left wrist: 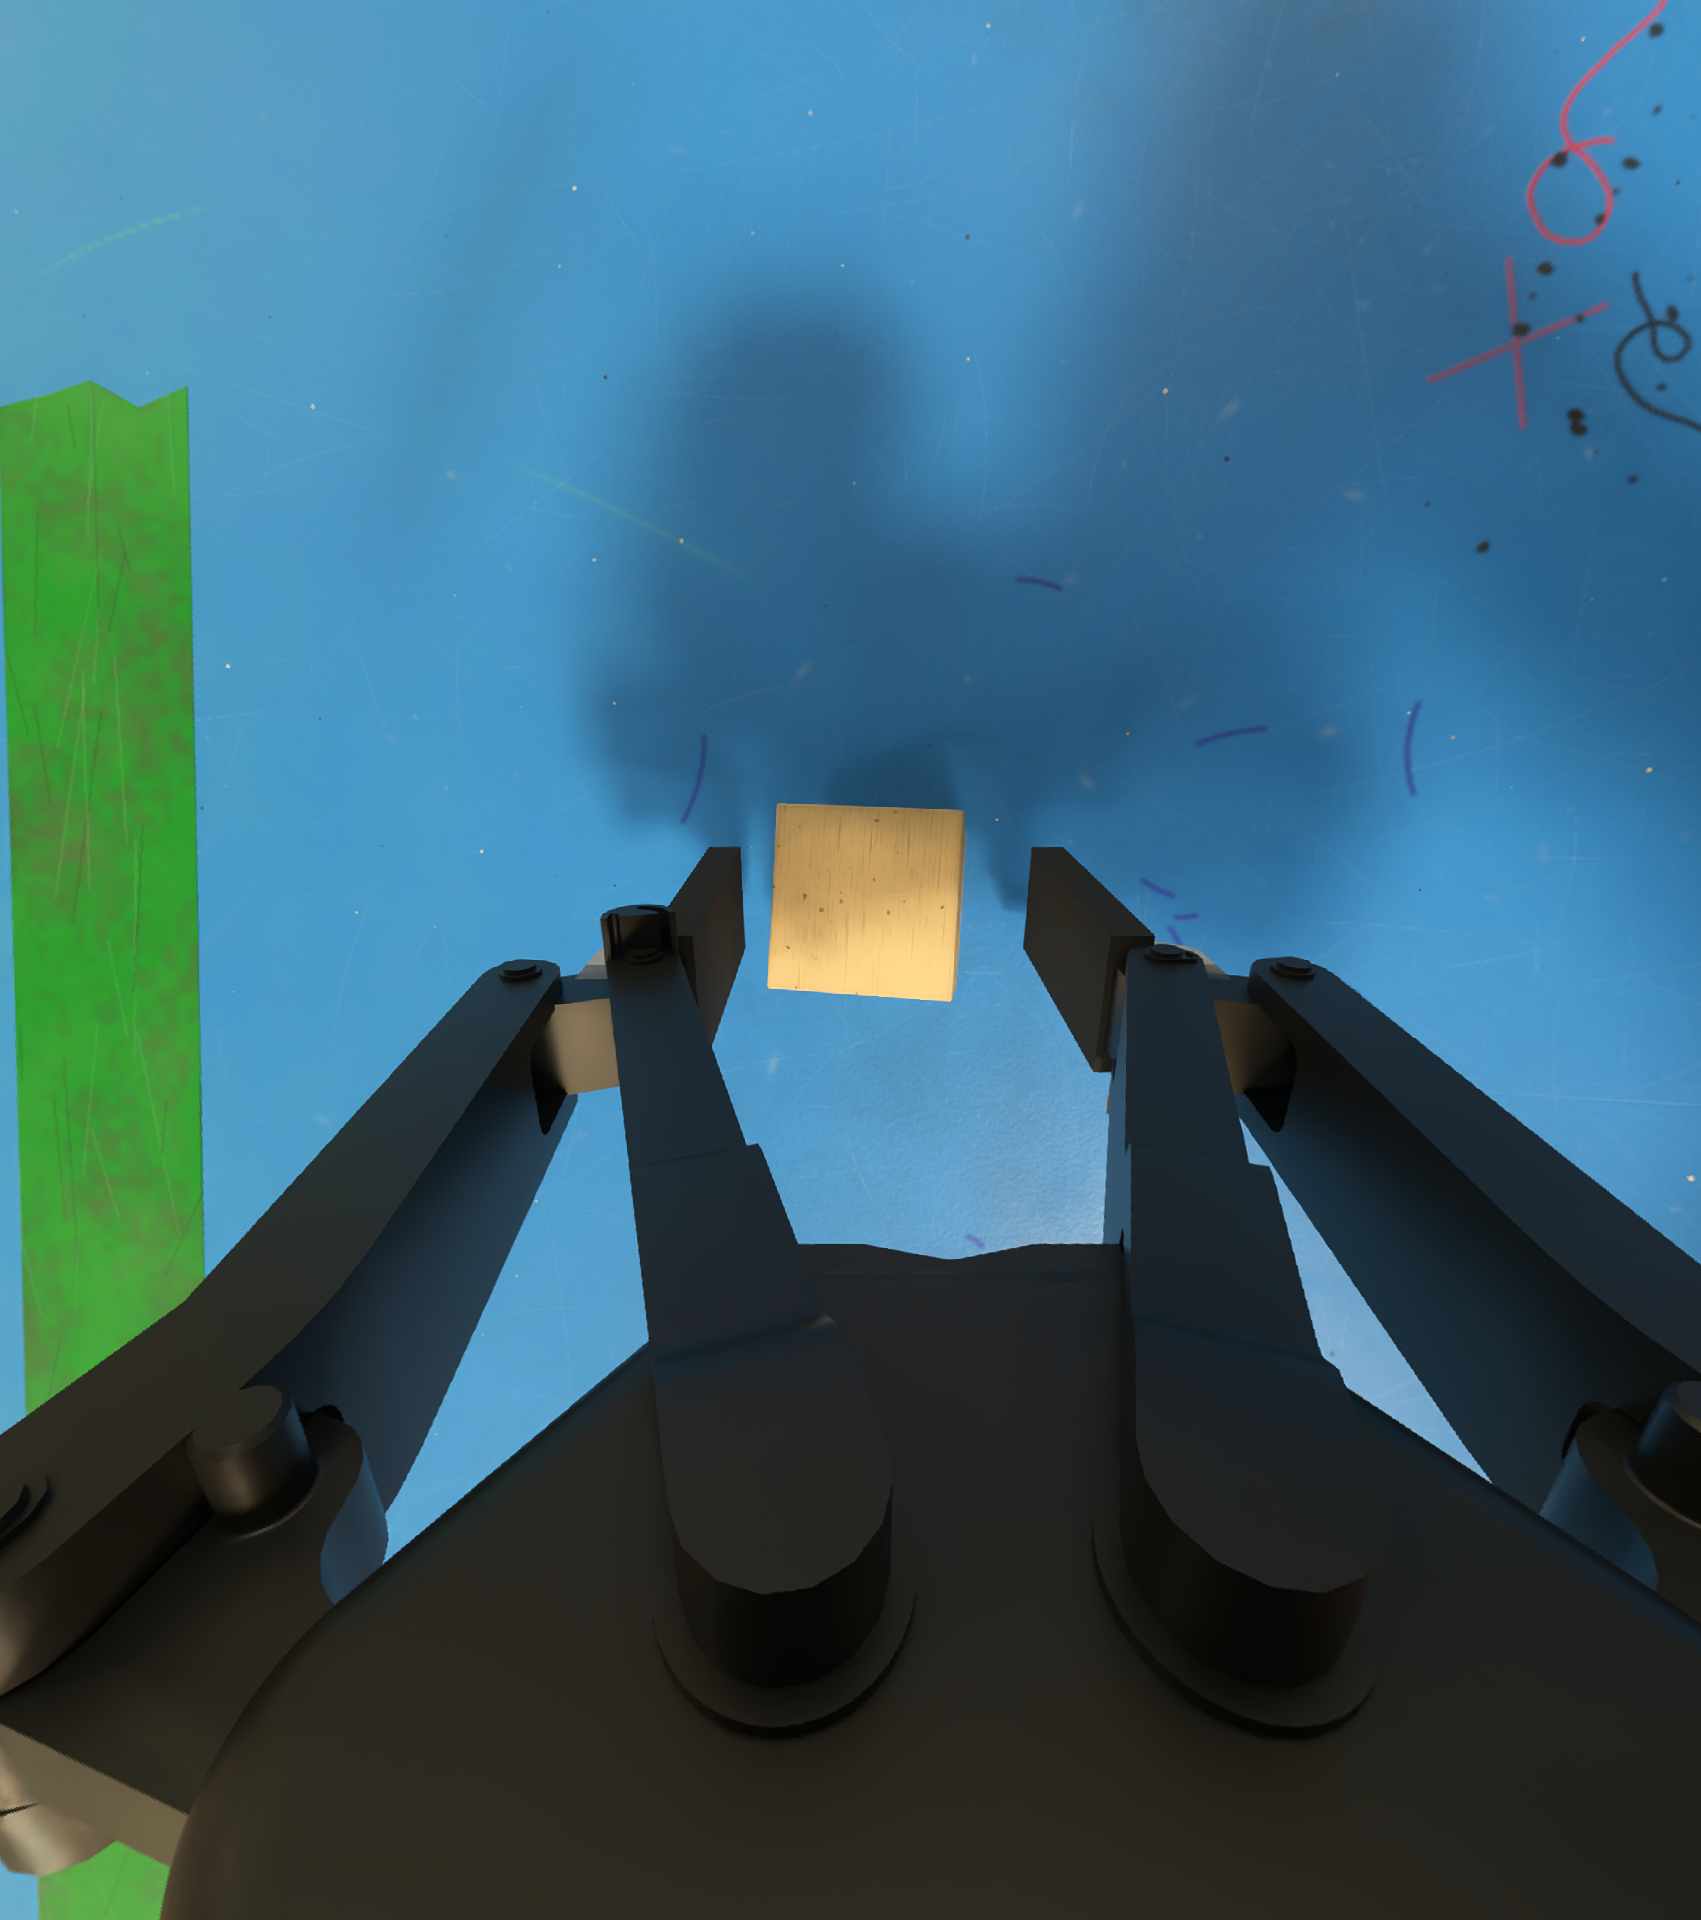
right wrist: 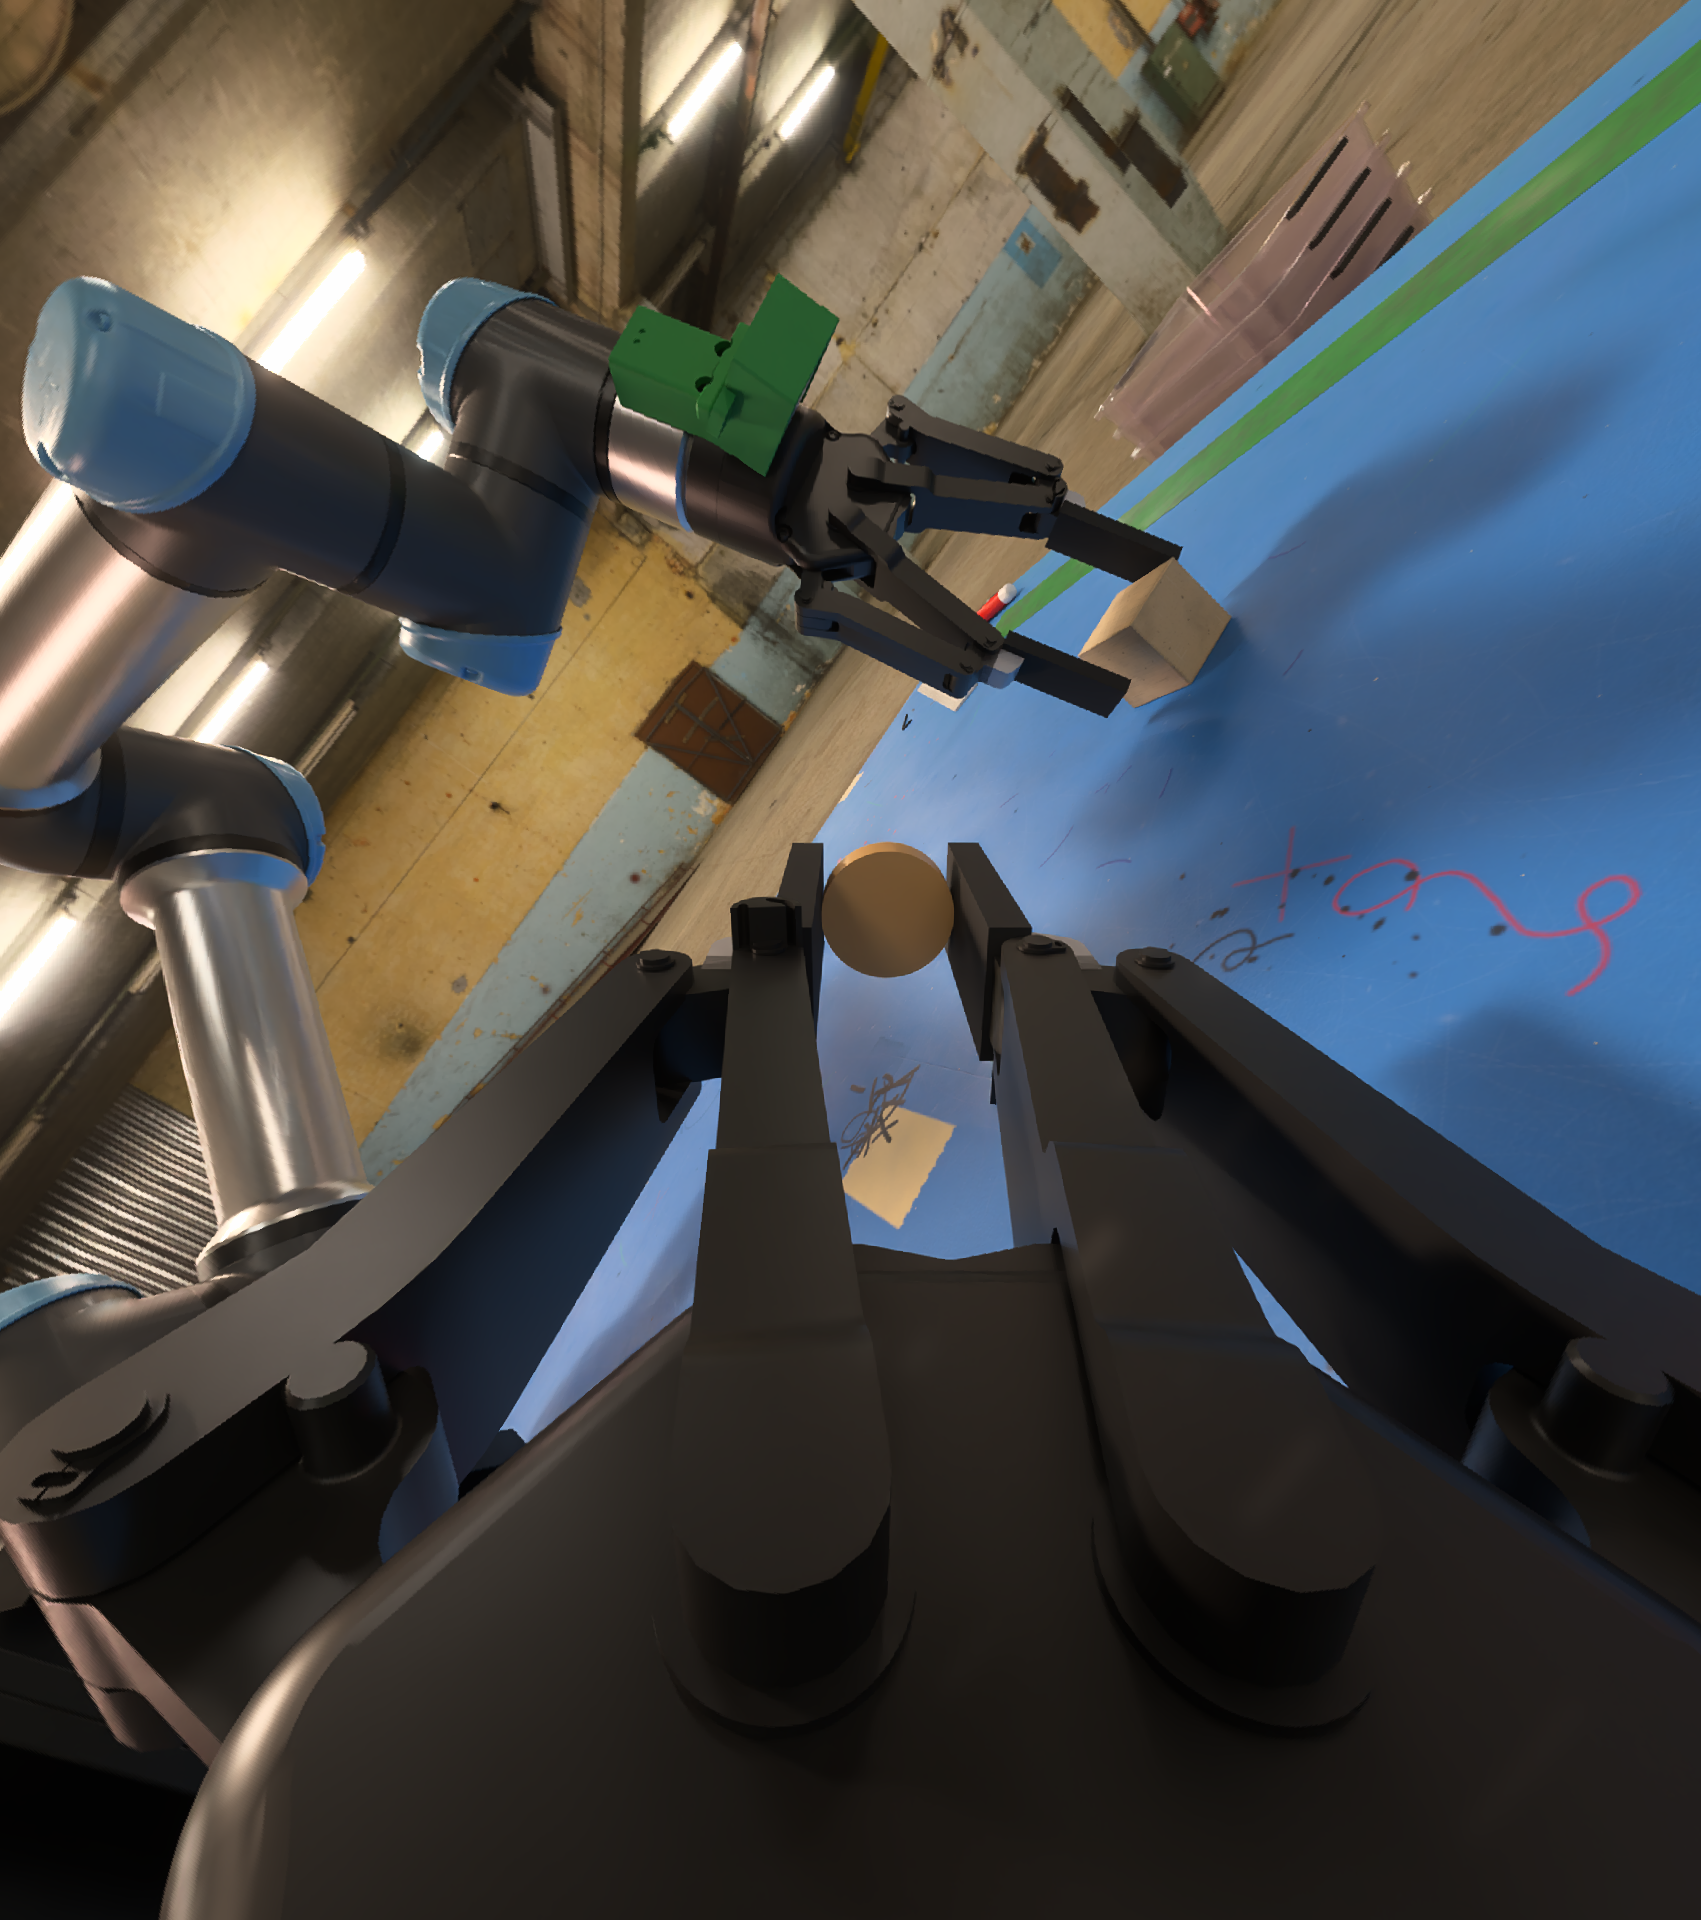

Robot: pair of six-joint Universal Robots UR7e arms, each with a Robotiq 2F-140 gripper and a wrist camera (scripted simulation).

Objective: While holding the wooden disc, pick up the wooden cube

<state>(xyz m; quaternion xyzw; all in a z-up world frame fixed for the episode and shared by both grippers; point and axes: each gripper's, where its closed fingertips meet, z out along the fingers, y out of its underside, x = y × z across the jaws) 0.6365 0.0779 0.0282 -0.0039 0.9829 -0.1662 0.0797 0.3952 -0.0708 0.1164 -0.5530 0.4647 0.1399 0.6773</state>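
1. Left gripper (left wrist: 885, 883) is spread wide around the wooden cube (left wrist: 865, 902), which sits on the blue tabletop (left wrist: 410, 727) between the fingertips; a gap is seen on each side.
2. The wooden disc (right wrist: 887, 909) is clamped between the fingers of the right gripper (right wrist: 885, 883), raised above the tabletop.
3. A green tape strip (left wrist: 98, 831) is laid along the scuffed blue surface, with red scribbles (right wrist: 1448, 904) marked nearby; beyond the table edge, worn concrete walls are visible.
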